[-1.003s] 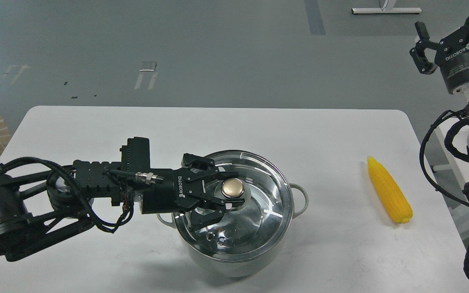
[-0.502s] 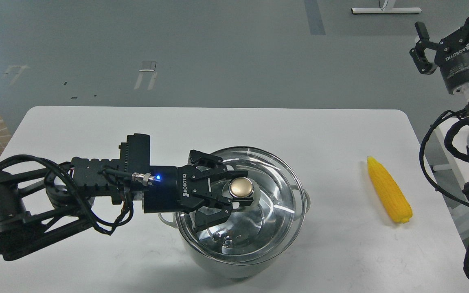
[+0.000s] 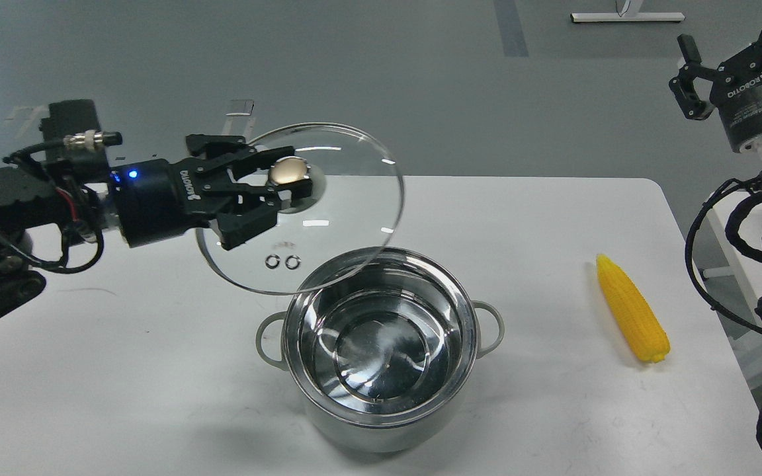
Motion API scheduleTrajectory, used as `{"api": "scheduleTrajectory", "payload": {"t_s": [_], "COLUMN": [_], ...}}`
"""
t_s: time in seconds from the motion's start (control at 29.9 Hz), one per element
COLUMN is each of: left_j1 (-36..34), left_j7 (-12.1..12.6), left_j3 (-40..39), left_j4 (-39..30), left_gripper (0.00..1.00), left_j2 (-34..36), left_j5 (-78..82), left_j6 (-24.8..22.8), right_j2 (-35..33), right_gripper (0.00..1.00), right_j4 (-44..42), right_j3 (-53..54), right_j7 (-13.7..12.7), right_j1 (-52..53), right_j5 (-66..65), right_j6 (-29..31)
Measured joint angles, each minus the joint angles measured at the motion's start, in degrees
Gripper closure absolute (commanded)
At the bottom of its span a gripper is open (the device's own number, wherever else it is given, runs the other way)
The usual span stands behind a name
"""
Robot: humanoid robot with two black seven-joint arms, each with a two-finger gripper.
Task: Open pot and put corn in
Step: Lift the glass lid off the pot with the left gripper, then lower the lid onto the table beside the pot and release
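The shiny steel pot [image 3: 381,410] stands open near the table's front middle, and it is empty inside. My left gripper [image 3: 275,192] is shut on the gold-topped knob [image 3: 290,171] of the clear glass lid [image 3: 348,218], holding it in the air above and left of the pot, tilted. The yellow corn [image 3: 632,309] lies on the table to the right of the pot, pointed end away from me. My right gripper [image 3: 688,79] is raised at the far right, beyond the table's edge, with its fingers apart and empty.
The white table [image 3: 156,370] has rounded corners. Its right edge runs close to the corn. Grey floor lies behind, with a white stand foot [image 3: 626,16] at the top.
My left gripper lifted the glass lid off the pot and carried it up and to the left. The pot now stands open. The corn and right arm have barely moved.
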Motion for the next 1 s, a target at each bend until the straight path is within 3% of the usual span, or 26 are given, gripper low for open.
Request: {"api": "scheduleTrajectory", "payload": {"t_s": [0.4, 0.57, 0.8, 1.0], "left_j1": [10.39, 15.99, 19.25, 21.94], "left_j7": [-0.01, -0.05, -0.06, -0.04], "left_j3": [0.19, 0.24, 0.23, 0.3], "left_j4": [24.74, 26.8, 33.71, 36.37], "left_gripper": [0.71, 0.71, 0.71, 0.62], "left_j2": [1.74, 1.08, -4.97, -6.59], "left_j5": [-1.55, -2.95, -3.22, -5.52], "left_j6": [7.49, 10.43, 12.95, 17.1], "right_j2": [0.34, 0.31, 0.36, 0.46], "right_gripper": [0.0, 0.0, 0.0, 0.0], "right_j4": [0.24, 0.31, 0.75, 0.85], "right_j3": [-0.01, -0.01, -0.09, -0.19], "right_j7": [0.0, 0.0, 0.0, 0.0], "right_j1": [-0.27, -0.6, -1.12, -1.27], "right_j5": [0.06, 0.03, -0.01, -0.01], "right_j6": [0.0, 0.0, 0.0, 0.0]}}
